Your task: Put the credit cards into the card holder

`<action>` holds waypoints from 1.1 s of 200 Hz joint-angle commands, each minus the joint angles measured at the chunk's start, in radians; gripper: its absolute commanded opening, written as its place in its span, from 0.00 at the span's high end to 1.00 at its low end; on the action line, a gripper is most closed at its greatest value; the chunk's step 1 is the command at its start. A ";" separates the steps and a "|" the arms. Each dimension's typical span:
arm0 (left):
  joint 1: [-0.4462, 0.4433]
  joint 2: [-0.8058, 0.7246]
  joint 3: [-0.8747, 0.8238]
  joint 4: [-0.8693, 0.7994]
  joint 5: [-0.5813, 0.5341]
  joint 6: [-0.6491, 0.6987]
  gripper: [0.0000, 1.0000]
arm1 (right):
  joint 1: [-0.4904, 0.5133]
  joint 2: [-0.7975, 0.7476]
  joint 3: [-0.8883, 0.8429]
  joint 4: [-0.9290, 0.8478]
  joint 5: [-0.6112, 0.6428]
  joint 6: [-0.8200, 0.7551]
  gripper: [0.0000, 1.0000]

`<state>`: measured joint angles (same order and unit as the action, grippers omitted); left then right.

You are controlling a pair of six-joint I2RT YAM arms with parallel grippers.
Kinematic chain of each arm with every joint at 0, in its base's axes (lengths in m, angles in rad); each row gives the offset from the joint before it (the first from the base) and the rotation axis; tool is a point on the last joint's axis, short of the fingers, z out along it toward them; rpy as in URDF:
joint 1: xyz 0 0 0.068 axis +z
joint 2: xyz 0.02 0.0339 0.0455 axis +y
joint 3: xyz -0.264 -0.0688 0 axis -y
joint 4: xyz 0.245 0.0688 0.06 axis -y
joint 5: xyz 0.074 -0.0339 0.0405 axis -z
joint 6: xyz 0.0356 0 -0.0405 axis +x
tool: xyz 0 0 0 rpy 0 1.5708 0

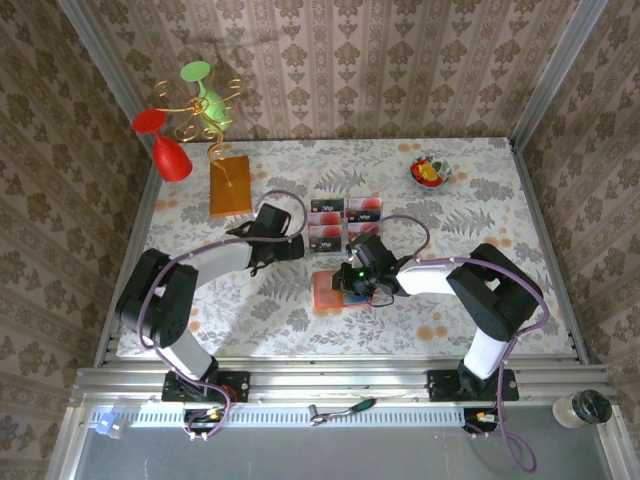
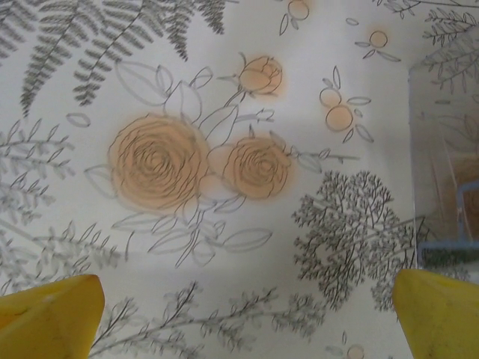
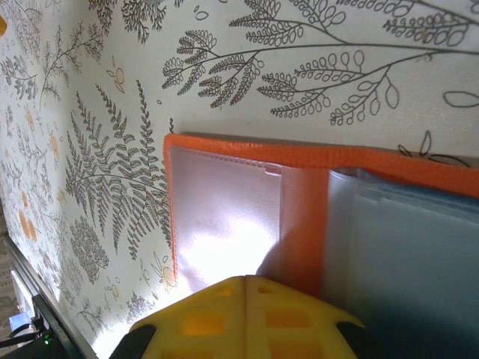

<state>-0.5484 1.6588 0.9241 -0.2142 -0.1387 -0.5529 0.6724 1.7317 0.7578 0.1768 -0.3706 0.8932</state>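
Several red and black credit cards lie face up in a tight block at the middle back of the table. The orange card holder lies open in front of them, showing its orange rim, a clear pocket and grey-blue leaves. My right gripper is shut, and its yellow tips press together over the clear pocket with a thin part of the holder between them. My left gripper hovers left of the cards. It is open wide over bare tablecloth.
An orange-brown block bearing a gold wire stand with red and green cups is at the back left. A small bowl sits at the back right. A translucent sheet with a grey-blue edge shows beside the left gripper. Walls enclose the table.
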 commanded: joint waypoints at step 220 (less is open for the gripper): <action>-0.026 0.031 0.199 -0.103 0.131 0.071 0.00 | 0.024 -0.014 -0.017 0.021 0.057 0.036 0.96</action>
<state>-0.5644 1.8236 1.2320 -0.2939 -0.0360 -0.4541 0.6868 1.7298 0.7570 0.1848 -0.3508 0.9203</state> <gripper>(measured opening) 0.999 0.067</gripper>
